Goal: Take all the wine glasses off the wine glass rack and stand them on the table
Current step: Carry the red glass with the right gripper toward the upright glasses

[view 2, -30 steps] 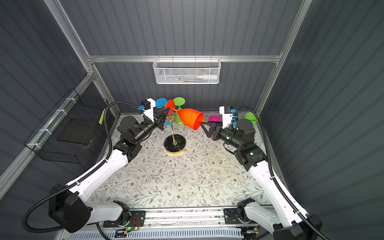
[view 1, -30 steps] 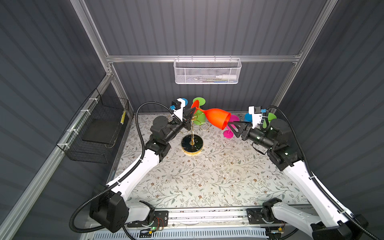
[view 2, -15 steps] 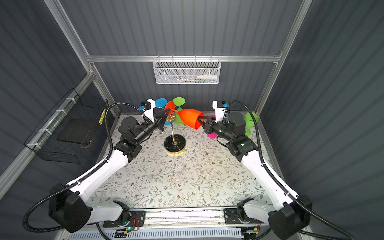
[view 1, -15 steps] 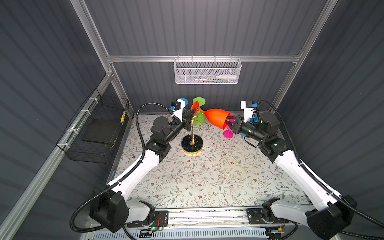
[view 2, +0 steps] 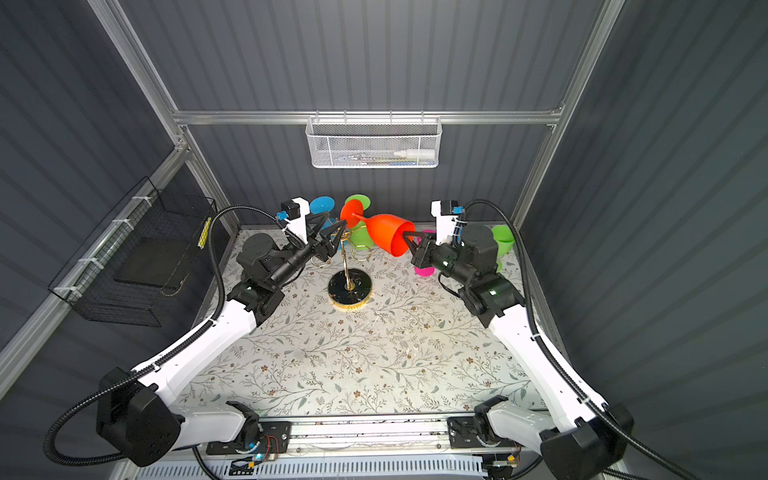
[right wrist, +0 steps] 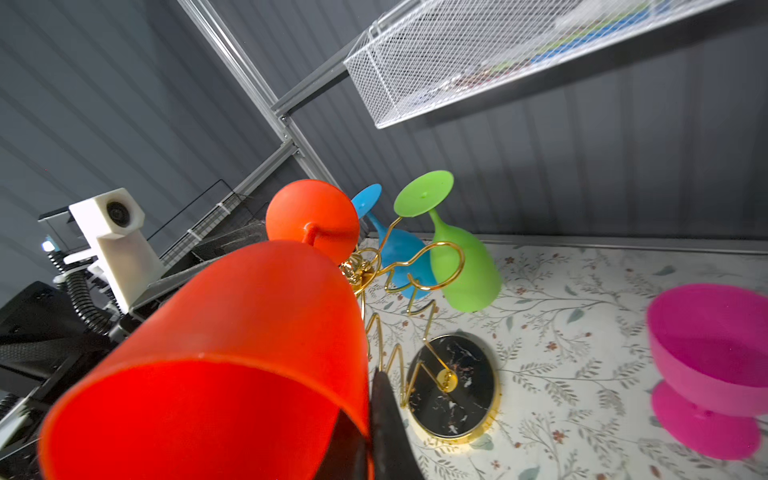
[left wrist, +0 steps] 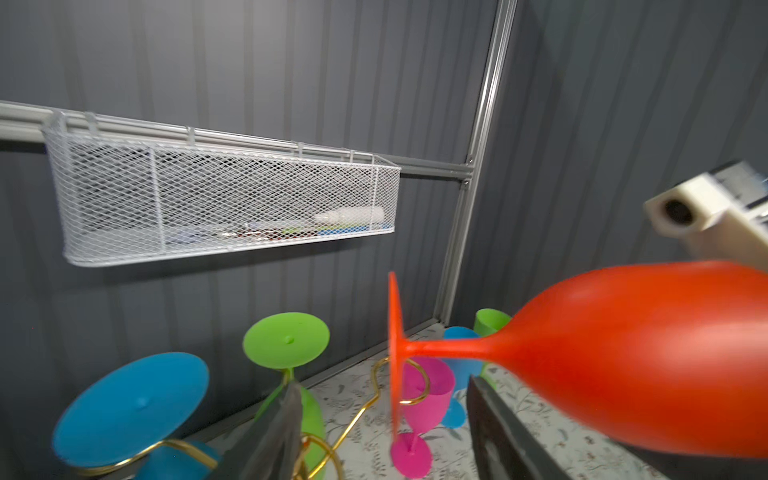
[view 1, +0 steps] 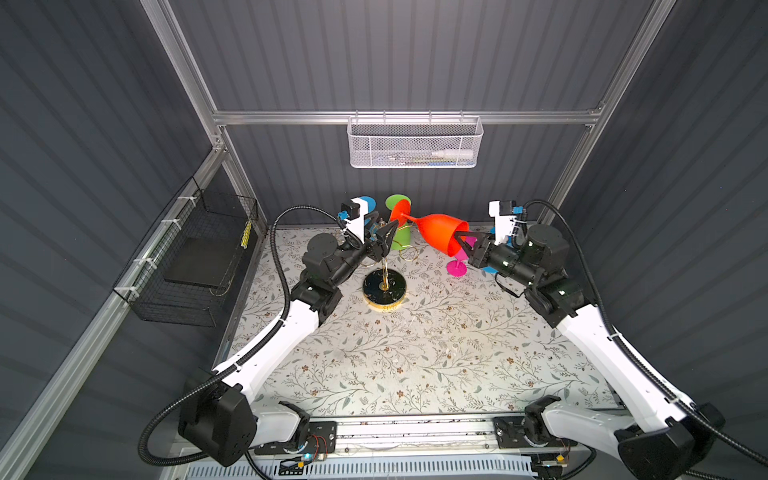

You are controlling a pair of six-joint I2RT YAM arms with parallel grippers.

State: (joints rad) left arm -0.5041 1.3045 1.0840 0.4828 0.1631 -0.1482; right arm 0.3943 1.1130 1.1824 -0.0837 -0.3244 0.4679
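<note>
right gripper (view 1: pixel 461 244) clamped on rim of orange wine glass (view 1: pixel 438 232) held sideways, left gripper (view 2: pixel 332 227) jaws apart beside wine glass rack (view 1: pixel 376 287) top, glass foot near gold loops

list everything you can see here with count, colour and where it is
wine glass rack: one, gold wire, black base, back middle of table
orange wine glass: one, tilted sideways, foot near rack top
hung blue glass: one, upside down on rack
hung green glass: one, upside down on rack
pink glass: one, upright right of rack
loose blue glass: one, back right
loose green glass: one, back right
mesh basket: one, white, back rail
wire basket: one, black, left wall
left claw: black, open beside rack top
right claw: black, shut on orange rim
</note>
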